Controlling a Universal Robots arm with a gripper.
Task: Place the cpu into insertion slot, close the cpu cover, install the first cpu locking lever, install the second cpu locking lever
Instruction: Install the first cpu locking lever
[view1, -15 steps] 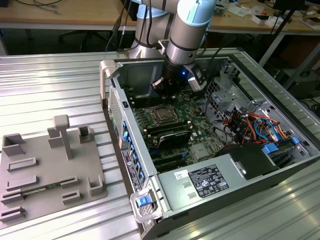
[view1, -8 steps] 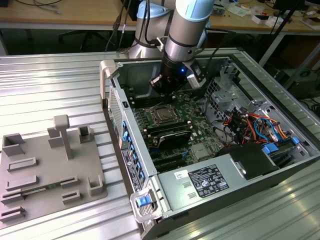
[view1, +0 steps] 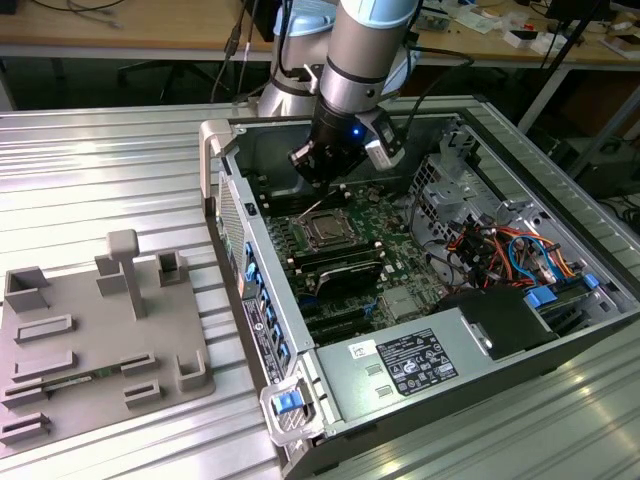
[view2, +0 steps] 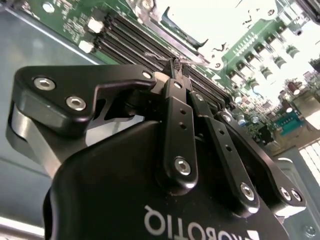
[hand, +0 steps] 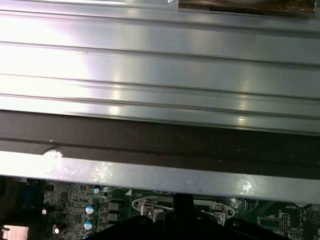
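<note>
Gripper (view2: 176, 66), pinched closed — near insertion slot (view1: 327, 230); white label (view1: 415, 362) on power supply (view1: 452, 328).

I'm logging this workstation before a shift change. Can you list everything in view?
computer case: one, grey, open, on the table.
table: one, silver, ribbed, under everything.
circuit board: one, green, inside the case.
cpu socket: one, silver-rimmed, on the board below the arm.
memory slots: several, black, beside the socket.
power supply: one, grey, labelled, at the case's near end.
cables: a bundle, orange, red and blue, at the exterior view's right.
parts tray: one, grey, at the exterior view's left.
arm: one, silver and blue.
fingers: two, black, shut, above the board.
</note>
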